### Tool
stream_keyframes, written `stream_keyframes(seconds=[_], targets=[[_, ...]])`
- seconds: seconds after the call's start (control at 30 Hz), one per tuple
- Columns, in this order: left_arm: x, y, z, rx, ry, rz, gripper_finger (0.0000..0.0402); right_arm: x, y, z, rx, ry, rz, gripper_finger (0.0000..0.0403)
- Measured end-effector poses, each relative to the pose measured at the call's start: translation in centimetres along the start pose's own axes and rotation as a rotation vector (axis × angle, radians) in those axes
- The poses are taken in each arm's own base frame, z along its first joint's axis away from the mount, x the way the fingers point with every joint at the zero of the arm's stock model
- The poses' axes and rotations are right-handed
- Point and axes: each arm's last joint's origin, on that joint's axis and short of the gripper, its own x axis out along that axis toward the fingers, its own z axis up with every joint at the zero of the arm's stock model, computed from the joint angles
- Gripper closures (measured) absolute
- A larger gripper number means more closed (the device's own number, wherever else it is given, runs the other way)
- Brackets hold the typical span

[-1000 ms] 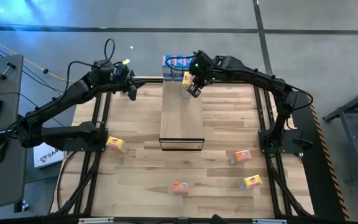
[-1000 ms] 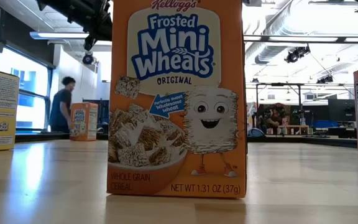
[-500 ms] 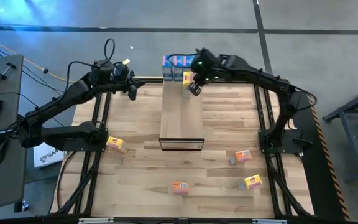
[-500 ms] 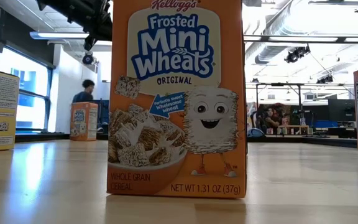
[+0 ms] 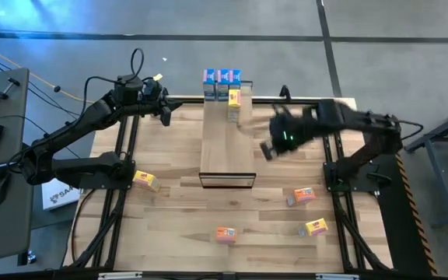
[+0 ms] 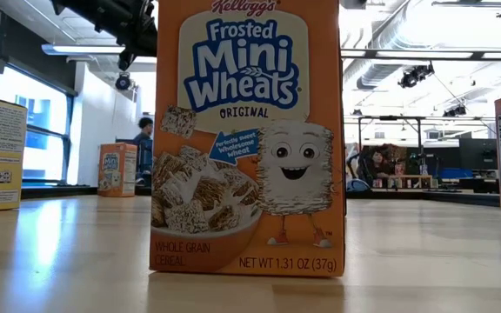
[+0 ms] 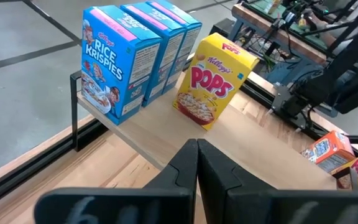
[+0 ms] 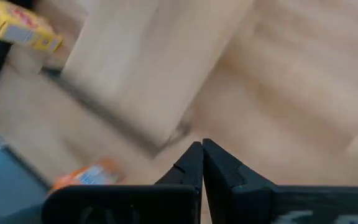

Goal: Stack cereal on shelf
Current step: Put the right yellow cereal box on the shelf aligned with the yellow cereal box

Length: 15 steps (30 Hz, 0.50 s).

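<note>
The shelf point(image 5: 227, 144) lies along the table's middle. Three blue cereal boxes point(image 7: 135, 50) stand upright in a row at its far end, and a yellow box point(image 7: 215, 81) stands on it just in front of them. Several more cereal boxes lie loose on the table, among them a yellow one point(image 5: 145, 180) at the left and an orange one point(image 5: 303, 195) at the right. My left gripper point(image 5: 165, 117) hovers shut, left of the shelf's far end. My right gripper point(image 5: 267, 150), shut and blurred, is above the table right of the shelf.
An orange box point(image 5: 225, 233) and a yellow box point(image 5: 316, 227) lie near the table's front edge. The orange one point(image 6: 249, 139) fills the low view. A person point(image 6: 143, 143) walks in the room beyond. Bare tabletop lies on both sides of the shelf.
My right gripper has swung away from the yellow box at the shelf's far end, toward the table's near and right edges, rising and rolling about its own axis, still shut. The yellow box stays upright on the shelf. The person in the room has walked rightward.
</note>
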Motion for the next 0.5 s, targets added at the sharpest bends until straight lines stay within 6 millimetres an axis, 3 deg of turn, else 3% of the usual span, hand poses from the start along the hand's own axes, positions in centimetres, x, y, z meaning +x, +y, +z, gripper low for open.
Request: stream_keyframes(seconds=[0.17,0.37,0.5], targets=[[0.0,0.0,-0.2,-0.004,0.017,0.003,0.0402,-0.1,2.4,-6.2,0.271,0.082,-0.024,0.0403],[0.0,0.0,-0.3,-0.009,0.039,-0.029,0.0401,0.1,3.2,-12.8,0.738,0.161,-0.132,0.0401],[0.0,-0.1,-0.3,-0.008,0.045,-0.055,0.0402,2.0,3.2,-14.6,0.779,0.383,-0.297,0.0375]])
